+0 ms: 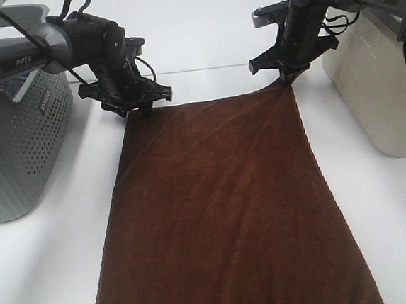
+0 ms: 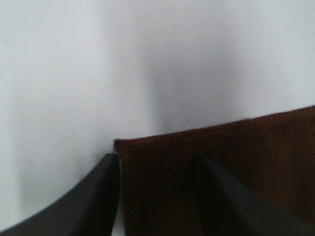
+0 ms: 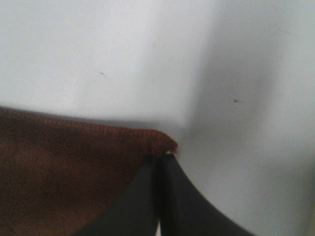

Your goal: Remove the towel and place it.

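The dark brown towel (image 1: 223, 214) lies spread flat on the white table, running from its far edge down out of the front of the exterior view. My left gripper (image 1: 140, 104) is at the towel's far left corner. In the left wrist view the gripper (image 2: 157, 160) is open, its fingers standing on either side of that corner of the towel (image 2: 256, 157). My right gripper (image 1: 286, 81) is at the far right corner, which is lifted slightly. In the right wrist view the gripper (image 3: 158, 157) is shut on that corner of the towel (image 3: 59, 162).
A grey perforated basket (image 1: 18, 154) stands at the left edge of the table. A beige bin (image 1: 382, 86) stands at the right. Bare white table (image 1: 201, 45) lies beyond the towel's far edge.
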Robot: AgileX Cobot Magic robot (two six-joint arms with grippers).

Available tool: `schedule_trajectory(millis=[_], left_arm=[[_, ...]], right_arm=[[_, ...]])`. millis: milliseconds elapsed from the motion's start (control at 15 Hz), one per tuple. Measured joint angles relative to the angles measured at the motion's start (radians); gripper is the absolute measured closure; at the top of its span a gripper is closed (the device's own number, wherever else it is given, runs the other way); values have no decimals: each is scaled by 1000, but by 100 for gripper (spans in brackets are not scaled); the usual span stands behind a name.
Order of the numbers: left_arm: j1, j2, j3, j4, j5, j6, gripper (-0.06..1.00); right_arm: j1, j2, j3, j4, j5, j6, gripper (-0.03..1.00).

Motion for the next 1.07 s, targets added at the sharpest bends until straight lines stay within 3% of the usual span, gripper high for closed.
schedule_trajectory(millis=[200, 267, 667, 1067], left_arm=[[0, 3, -2, -5, -17, 8, 87], [0, 4, -2, -5, -20, 20, 93], [0, 21, -68, 38, -41, 53, 94], [2, 21, -100, 102, -242, 54, 94]], right_arm=[[0, 0, 0, 1, 1, 0, 97], [0, 0, 0, 1, 1, 0, 97], [0, 0, 0, -15, -47, 0, 97], [0, 0, 0, -88, -247, 0, 97]])
